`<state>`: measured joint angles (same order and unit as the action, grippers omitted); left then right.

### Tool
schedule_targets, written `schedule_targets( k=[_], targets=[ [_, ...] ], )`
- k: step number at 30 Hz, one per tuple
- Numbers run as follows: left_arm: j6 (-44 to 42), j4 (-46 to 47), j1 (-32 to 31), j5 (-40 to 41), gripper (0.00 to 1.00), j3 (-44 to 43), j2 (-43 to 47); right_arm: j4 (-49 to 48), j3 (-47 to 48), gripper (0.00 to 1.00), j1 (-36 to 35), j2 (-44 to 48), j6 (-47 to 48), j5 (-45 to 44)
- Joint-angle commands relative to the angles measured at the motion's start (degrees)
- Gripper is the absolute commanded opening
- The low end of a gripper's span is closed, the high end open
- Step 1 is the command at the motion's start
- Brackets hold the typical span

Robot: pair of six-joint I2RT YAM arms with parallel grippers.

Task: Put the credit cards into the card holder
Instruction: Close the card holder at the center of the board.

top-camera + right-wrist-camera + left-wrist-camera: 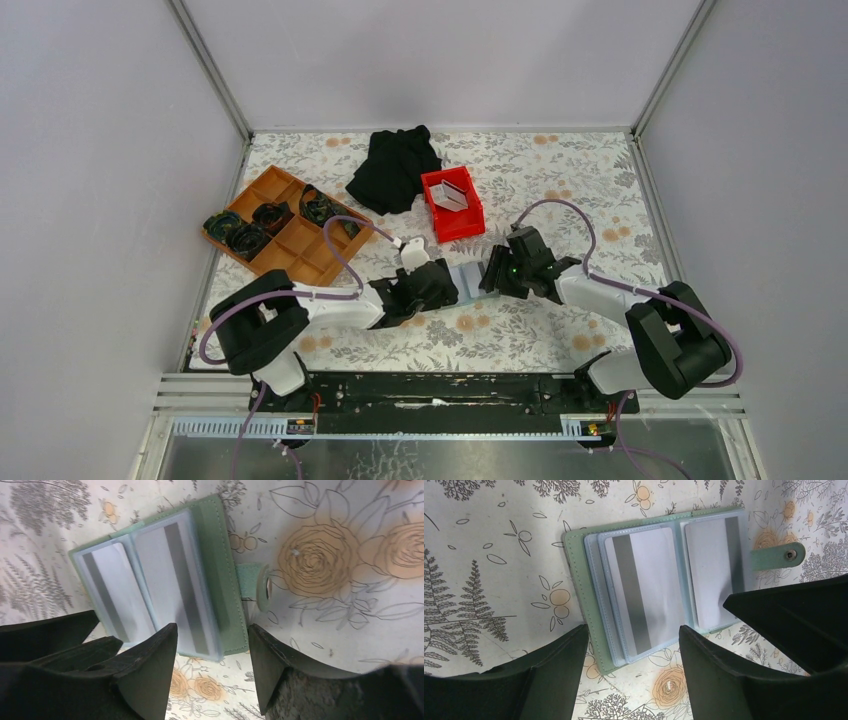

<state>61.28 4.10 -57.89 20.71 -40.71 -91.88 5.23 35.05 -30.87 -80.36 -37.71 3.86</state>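
The card holder (pixel 576 575) lies open and flat on the flower-patterned surface (pixel 560 180), about midway between the left and right edges and somewhat nearer the near edge. Its green cover faces down, its clear sleeves face up, and its snap tab (pixel 781 556) sticks out sideways. Two credit cards (pixel 649 590) sit in the sleeves, one on each half, each pale with a grey stripe.

The left gripper (pixel 633 635) hovers low over the holder's left half. Its fingers (pixel 559 670) are spread and hold nothing. The right gripper (pixel 211 630) hovers over the tab side, its fingers (pixel 150 670) likewise apart and empty. The two grippers are close together, one at each end of the holder.

Towards the far edge, near its middle, a red bin (pixel 462 225) holds what look like more pale cards (pixel 452 195). A black cloth (pixel 395 165) lies beside the bin. An orange tray (pixel 290 240) sits by the left edge.

The step in hand seems to be folding the holder shut over the two seated cards. To do it well, one gripper should probably pin the cover edge so that the holder does not slide. The other should push the tab side up and over onto the other half. Which side the sleeves open on cannot be told. The risks are knocking the holder when lifting away and a collision between the two close grippers.
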Motion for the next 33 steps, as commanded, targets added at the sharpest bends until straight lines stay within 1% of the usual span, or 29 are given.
schedule_targets(
  k=[1, 7, 12, 19, 25, 33],
  targets=[
    [-1.06, 1.72, 0.41, -1.27, 0.74, -0.72, -1.77, -4.48, -5.66, 0.62, -0.08, -2.1, -4.17, 5.89],
    [-1.84, 2.32, 1.01, -2.95, 0.74, -1.06, -2.79, -9.53, -7.86, 0.61, -0.06, -1.88, -5.99, 9.28],
    [-2.27, 2.05, 1.18, -3.7, 0.74, -1.06, -3.05, -10.82, -7.98, 0.61, -0.07, -1.91, -6.45, 9.24],
    [-2.98, 0.42, 1.54, -4.15, 0.74, -0.86, -2.66, -13.73, -6.99, 0.56, -0.07, -2.4, -6.46, 9.33],
    [-3.22, -0.85, 1.72, -4.52, 0.74, -0.34, -2.52, -16.75, -6.07, 0.55, -0.06, 1.01, -6.22, 9.51],
    [-3.61, -2.07, 1.99, -4.92, 0.74, -0.34, -3.29, -16.92, -4.63, 0.57, -0.06, 6.07, -6.03, 10.78]
  ],
)
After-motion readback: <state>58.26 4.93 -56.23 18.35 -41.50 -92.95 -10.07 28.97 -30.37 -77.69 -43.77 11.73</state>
